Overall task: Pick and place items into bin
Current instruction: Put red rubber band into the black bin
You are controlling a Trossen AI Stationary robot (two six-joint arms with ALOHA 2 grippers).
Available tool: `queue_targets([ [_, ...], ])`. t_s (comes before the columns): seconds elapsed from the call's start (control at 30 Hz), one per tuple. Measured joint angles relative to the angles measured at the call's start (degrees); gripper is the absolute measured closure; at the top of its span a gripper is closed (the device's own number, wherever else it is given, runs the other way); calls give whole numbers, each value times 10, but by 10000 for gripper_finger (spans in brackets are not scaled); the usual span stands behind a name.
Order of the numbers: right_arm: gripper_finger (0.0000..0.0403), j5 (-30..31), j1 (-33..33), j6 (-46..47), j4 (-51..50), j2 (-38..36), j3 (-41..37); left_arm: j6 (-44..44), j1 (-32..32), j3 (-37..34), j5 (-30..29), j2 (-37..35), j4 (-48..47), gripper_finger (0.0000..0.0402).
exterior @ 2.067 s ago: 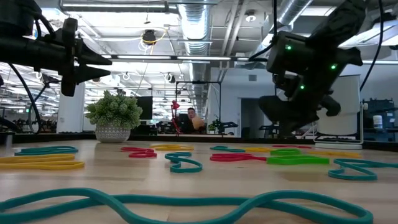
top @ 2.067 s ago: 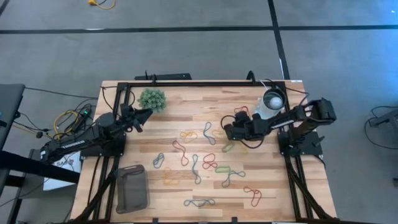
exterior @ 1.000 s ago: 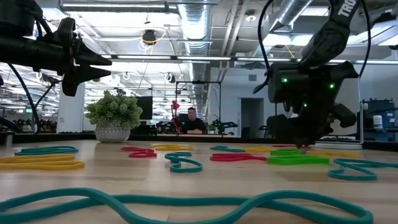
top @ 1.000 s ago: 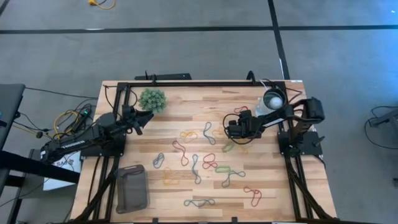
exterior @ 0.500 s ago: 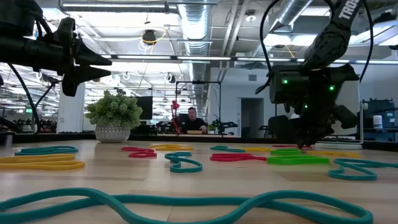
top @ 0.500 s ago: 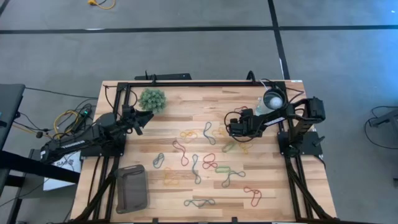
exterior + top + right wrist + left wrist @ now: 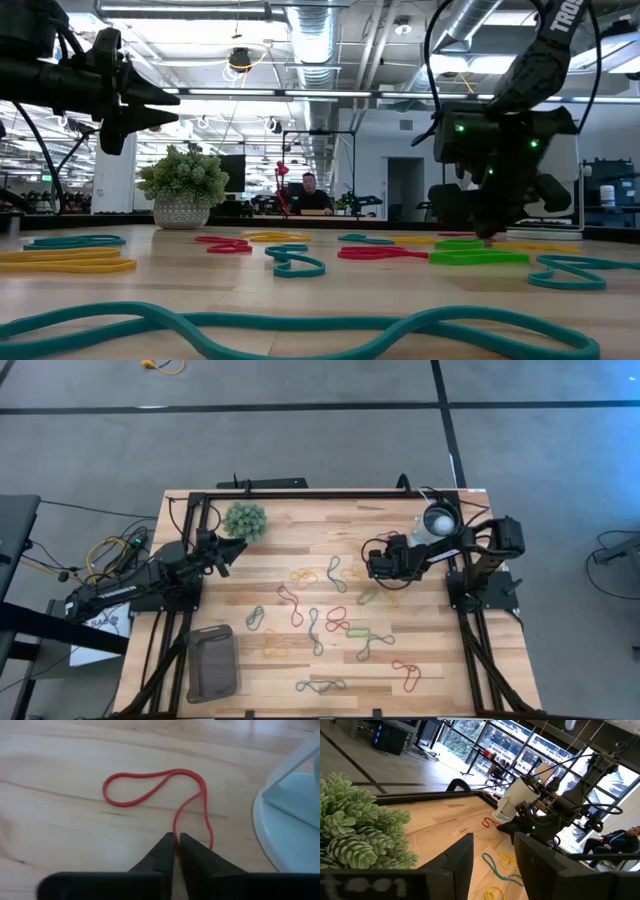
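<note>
Both arms were dark, nearly black, built of boxy jointed segments. The left arm [image 7: 140, 582] carried pale lettering along its long link (too small to read), and a bundle of yellow and dark cables [image 7: 108, 552] trailed beside its base. The right arm [image 7: 480, 545] had thin black cables looping over its upper links, green indicator lights glowing on its wrist housing [image 7: 497, 135], and white letters on its upper link. Each gripper ended in two flat, tapering black fingers [image 7: 167, 851].
</note>
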Motion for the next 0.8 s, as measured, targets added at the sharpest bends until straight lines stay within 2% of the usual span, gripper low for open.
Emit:
queue_targets([
  [0.23,399,22,32,-23,25,0,-1,0,0,0,0,0,0,270],
  [0.37,400,-2,65,-48,37,-18,16,0,0,0,0,0,0,270],
  [0.67,402,66,154,-266,195,-90,60,-4,0,0,1,0,1,270],
  [0.8,402,72,179,-382,268,-116,75,-4,-3,-2,35,0,4,270],
])
